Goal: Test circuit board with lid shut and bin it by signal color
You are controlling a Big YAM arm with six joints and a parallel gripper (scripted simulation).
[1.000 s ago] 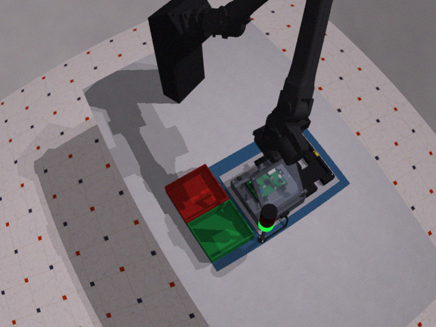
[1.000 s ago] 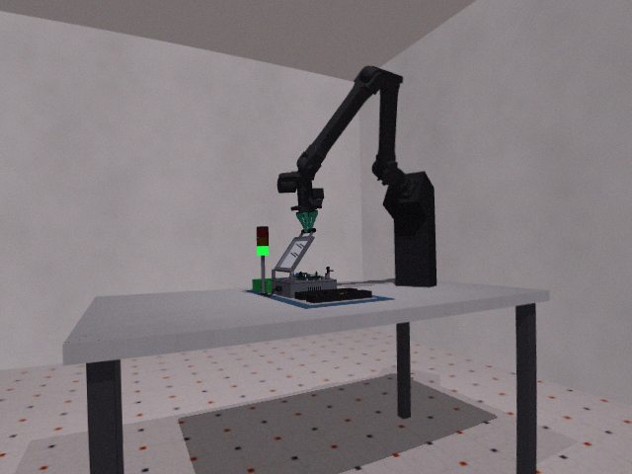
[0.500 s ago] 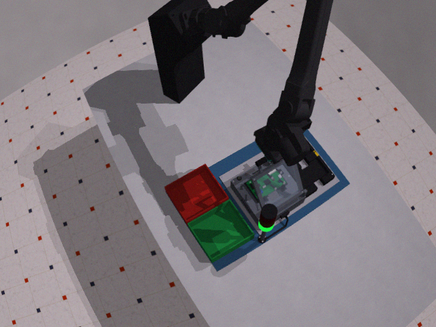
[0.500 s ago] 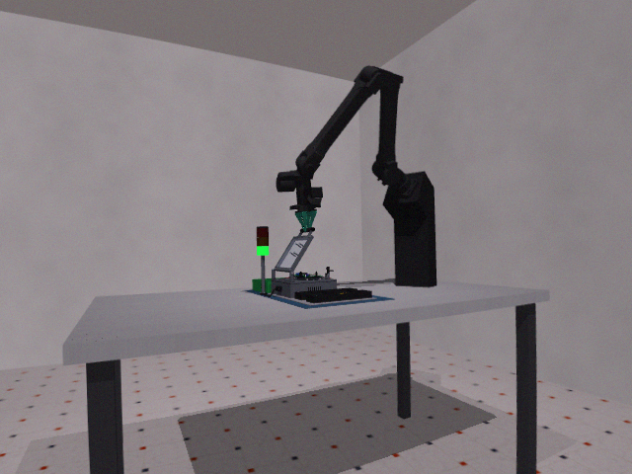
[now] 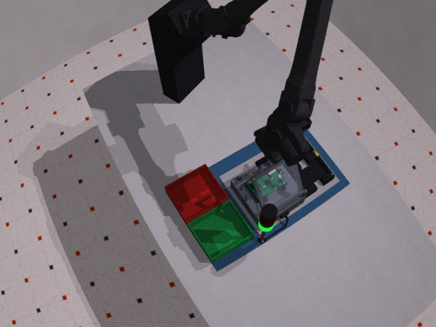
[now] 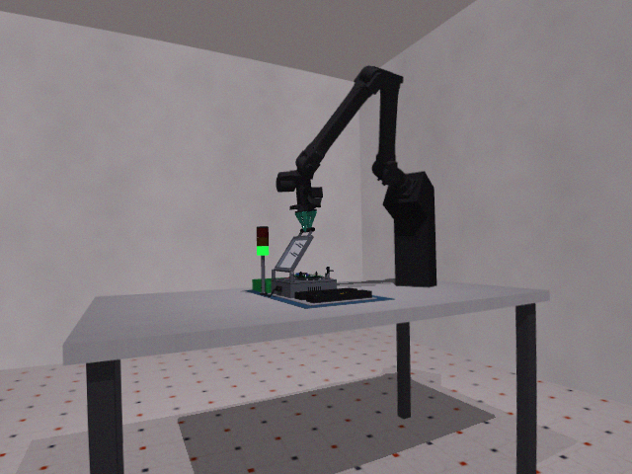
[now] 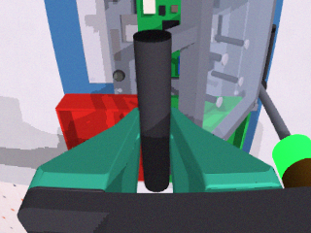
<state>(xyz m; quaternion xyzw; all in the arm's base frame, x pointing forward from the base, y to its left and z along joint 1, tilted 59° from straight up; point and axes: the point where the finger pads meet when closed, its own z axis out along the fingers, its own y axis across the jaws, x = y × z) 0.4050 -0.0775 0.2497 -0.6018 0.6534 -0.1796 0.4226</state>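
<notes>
From left to right, I am seeing the red bin (image 5: 195, 191) and the green bin (image 5: 220, 230) standing side by side, then the signal tower (image 6: 262, 250) shining green just beside the tester (image 6: 305, 285). My gripper (image 7: 155, 117) is grasping the black handle (image 7: 155, 111) of the lid (image 6: 292, 252), which is tilting steeply up from its hinge. The circuit board (image 5: 269, 182) is lying face up in the tester under the raised lid, and the black tray (image 5: 318, 169) is lying to the right on the blue mat (image 5: 336, 176).

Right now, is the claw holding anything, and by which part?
Yes. The claw is shut on the lid's handle, the black bar along the free edge of the raised lid, gripped across the bar between both fingers.
</notes>
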